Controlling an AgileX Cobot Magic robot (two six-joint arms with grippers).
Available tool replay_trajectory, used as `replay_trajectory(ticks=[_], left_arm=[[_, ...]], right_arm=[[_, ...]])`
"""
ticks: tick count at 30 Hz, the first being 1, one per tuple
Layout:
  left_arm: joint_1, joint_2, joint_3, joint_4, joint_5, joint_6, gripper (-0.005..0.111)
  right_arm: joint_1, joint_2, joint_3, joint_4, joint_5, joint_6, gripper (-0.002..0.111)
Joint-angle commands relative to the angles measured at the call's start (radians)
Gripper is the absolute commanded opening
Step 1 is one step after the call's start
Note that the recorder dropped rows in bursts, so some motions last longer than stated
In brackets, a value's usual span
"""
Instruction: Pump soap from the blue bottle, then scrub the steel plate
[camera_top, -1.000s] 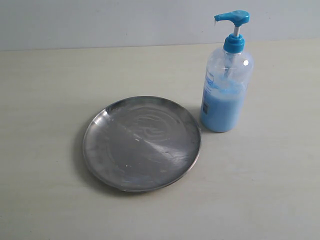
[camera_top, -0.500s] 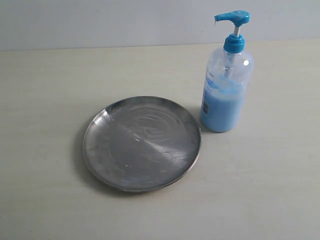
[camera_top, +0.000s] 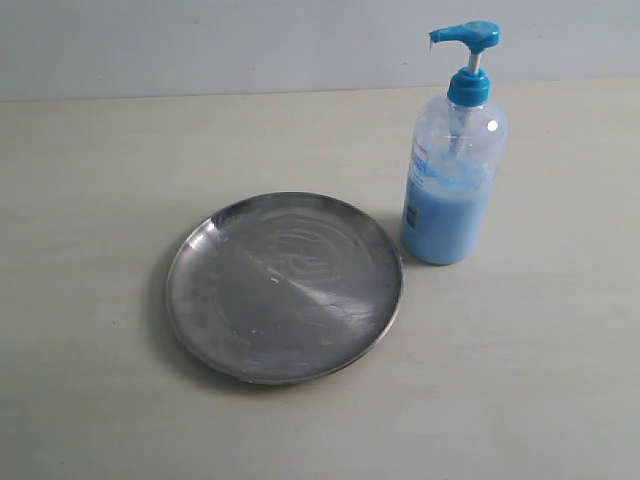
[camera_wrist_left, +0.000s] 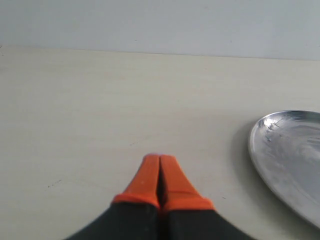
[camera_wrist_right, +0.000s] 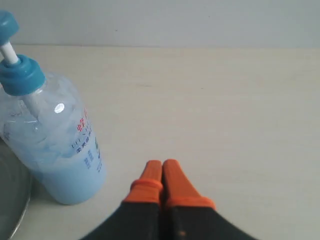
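1. Exterior view: the steel plate (camera_top: 285, 290) lies flat on the pale worktop (camera_top: 100, 150), a bit left of the middle. It is round and shiny, with faint swirly marks and a few tiny white dots on it.
2. The blue bottle (camera_top: 452, 170) stands upright just beside the plate, at its far right side. They are very close, but I cannot tell if they touch.
3. Light blue soap (camera_top: 445, 225) fills about the lower half of the bottle. The bright blue pump head (camera_top: 465, 36) is up, and its spout points left.
4. A small label (camera_top: 413, 195) is on the bottle's left side.
5. A plain grey wall (camera_top: 200, 45) stands behind the worktop.
6. Left wrist view: the left claw (camera_wrist_left: 160, 161) is closed. Its two orange tips (camera_wrist_left: 147, 177) are pressed together with nothing between them. It is over bare worktop, and the plate's edge is off to one side, apart from it.
7. Right wrist view: the right claw (camera_wrist_right: 162, 165) is closed too and holds nothing. The bottle stands near it, not touching. The label here shows red and blue writing.
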Motion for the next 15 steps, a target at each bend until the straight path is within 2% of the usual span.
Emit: replay_trajectory(ticks=[1, 6, 15], left_arm=[[0.002, -0.006, 0.002, -0.002, -0.011, -0.006, 0.000], [0.002, -0.006, 0.002, -0.002, -0.011, -0.006, 0.000], [0.002, -0.006, 0.002, -0.002, -0.011, -0.006, 0.000]], right_arm=[[0.055, 0.065, 0.003, 0.055, -0.023, -0.081, 0.000], [0.142, 0.179, 0.003, 0.039, -0.034, -0.095, 0.000], [0.218, 0.375, -0.005, 0.037, -0.072, -0.095, 0.000]])
